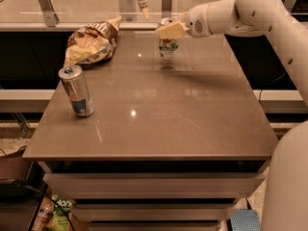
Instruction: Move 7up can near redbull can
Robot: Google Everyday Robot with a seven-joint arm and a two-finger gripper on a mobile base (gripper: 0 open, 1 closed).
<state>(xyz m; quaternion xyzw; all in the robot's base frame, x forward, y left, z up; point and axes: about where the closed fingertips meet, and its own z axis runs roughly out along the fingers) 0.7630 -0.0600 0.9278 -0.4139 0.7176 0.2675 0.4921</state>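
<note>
The gripper (169, 31) is pinching the 7up can (167, 49) around its upper body, well apart from the redbull can (78, 93), beyond it toward the far edge. The can is likely behaving as light, slick and dentable, so moderate squeezing below the rim is suiting it.

Overhead light spots the glossy brown tabletop (192, 124) with glare and drops a soft shadow beneath the white-green 7up can (167, 49) held in the cream gripper (167, 31) at twelve o'clock.

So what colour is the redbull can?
The redbull can is silver and blue, camera view; hand grips the 7up can from the side.
</note>
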